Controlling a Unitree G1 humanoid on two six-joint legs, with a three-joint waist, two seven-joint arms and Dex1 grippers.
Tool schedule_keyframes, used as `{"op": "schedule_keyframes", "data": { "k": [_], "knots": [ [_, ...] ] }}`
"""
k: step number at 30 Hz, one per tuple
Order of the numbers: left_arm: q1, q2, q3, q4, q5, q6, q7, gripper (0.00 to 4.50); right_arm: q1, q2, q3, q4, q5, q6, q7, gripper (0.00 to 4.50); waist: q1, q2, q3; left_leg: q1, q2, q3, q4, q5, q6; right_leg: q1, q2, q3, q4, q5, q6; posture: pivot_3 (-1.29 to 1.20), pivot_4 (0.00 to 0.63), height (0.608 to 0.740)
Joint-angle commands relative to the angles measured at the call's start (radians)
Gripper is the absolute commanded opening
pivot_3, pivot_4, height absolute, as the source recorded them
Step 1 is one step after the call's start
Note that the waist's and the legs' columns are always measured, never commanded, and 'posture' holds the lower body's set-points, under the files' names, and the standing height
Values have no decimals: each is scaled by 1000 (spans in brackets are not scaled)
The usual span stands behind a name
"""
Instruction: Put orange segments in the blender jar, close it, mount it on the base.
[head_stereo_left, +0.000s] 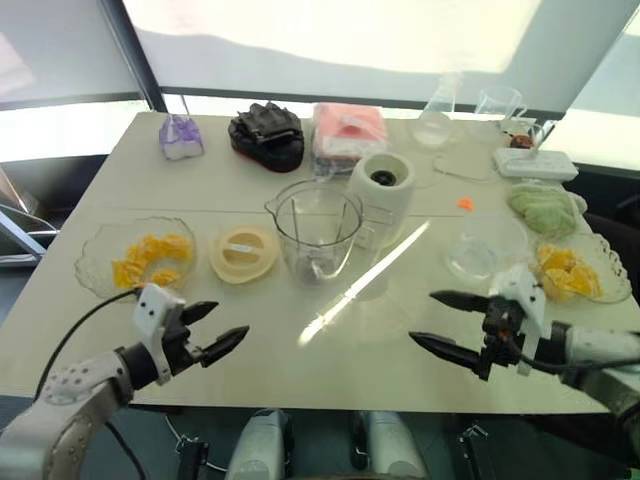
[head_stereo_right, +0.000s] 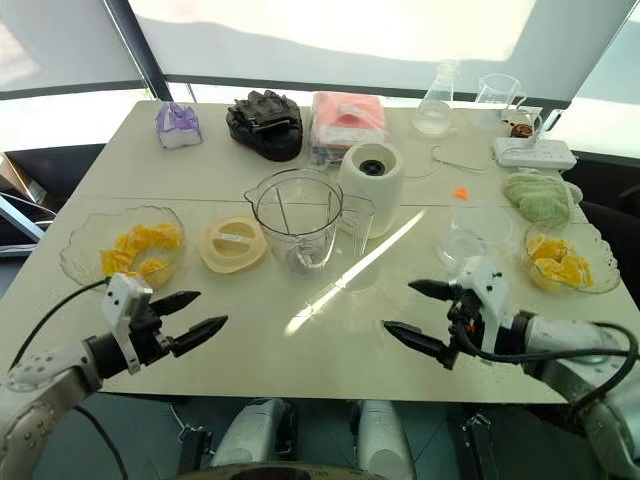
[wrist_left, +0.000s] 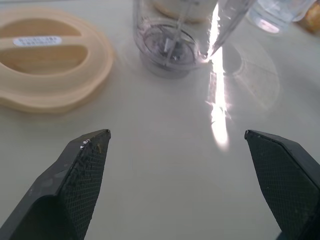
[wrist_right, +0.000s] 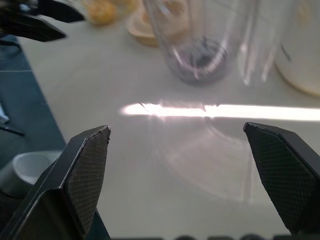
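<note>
- Standing upright mid-table, blender jar (head_stereo_left: 318, 232) is empty, uncapped.
- Base (head_stereo_left: 382, 190) sits just behind it.
- Orange segments (head_stereo_left: 150, 258) lie in bowls either side.
- Left gripper (head_stereo_left: 219, 330) and right gripper (head_stereo_left: 440, 320) gape empty, nearer than jar.

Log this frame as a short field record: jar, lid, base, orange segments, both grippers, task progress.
blender jar: upright mid-table, empty, lid off
lid: cream, flat on the table on the jar's left side
base: white, just behind the jar on its right side, socket bare
orange segments: in a glass bowl at the table's left edge; more in a glass dish at the right edge
left gripper: open, empty, above the table's near edge
right gripper: open, empty, above the table's near edge
progress: nothing loaded yet
</note>
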Motion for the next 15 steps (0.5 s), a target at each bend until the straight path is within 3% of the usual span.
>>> {"op": "schedule_keyframes", "data": {
  "k": [1,4,10,12,15],
  "knots": [
    [-4,24,39,-4,-23,10,-14,4478,-74,-45,-9,-51,139,59,4,4500,1,0,0,0,0,0,0,0,0,0,0,0,0,0,0,0,150,740],
    [-28,59,100,14,-39,22,-17,4478,-125,-86,17,-69,165,71,20,4500,3,-1,1,-1,-1,0,0,0,0,0,-1,0,-1,0,1,0,150,740],
    [-152,196,189,222,9,36,-38,4478,-252,-118,81,-54,149,58,15,4500,1,-2,1,0,-1,1,1,0,0,0,-2,0,-1,0,0,0,150,740],
    [-173,296,135,296,88,119,-8,4478,-297,-114,109,-47,132,53,6,4500,0,-2,1,0,-1,1,1,0,0,0,-1,0,-1,0,0,0,150,740],
    [-244,340,82,422,167,70,-1,4478,-337,-100,136,-35,113,47,-13,4500,-2,-1,1,-1,-1,2,-1,0,0,-2,-1,0,0,0,0,0,150,740]
  ]
}}
